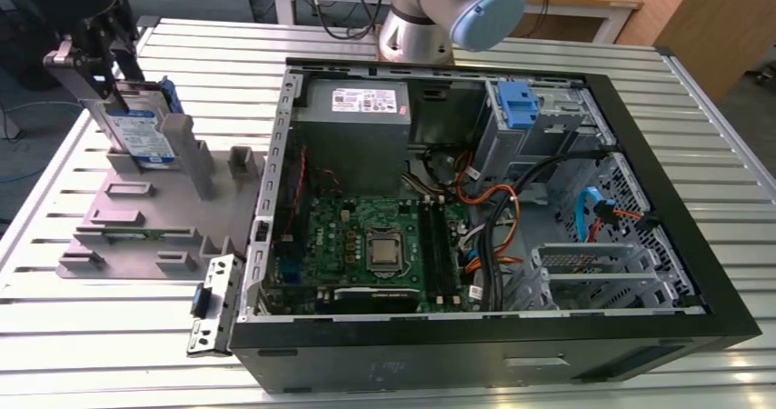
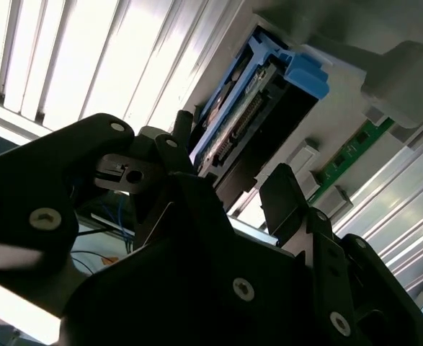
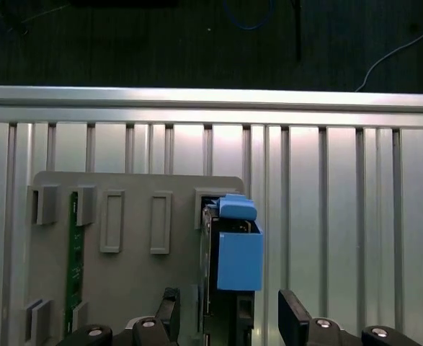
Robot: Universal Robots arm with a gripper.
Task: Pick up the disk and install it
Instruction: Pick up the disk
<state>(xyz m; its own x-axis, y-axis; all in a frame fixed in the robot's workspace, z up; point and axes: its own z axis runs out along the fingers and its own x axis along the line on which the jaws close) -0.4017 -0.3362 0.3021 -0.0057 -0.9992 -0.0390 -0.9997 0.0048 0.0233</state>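
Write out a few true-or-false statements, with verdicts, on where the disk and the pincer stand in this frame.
1. The disk stands on edge in the grey fixture, outside the computer case. True.
2. The pincer is shut on the disk. False: its fingers are spread, one on each side of the disk, with gaps showing in both wrist views.
3. The case lies open with its motherboard exposed. True.
4. The bracket around the disk is red. False: it is blue.
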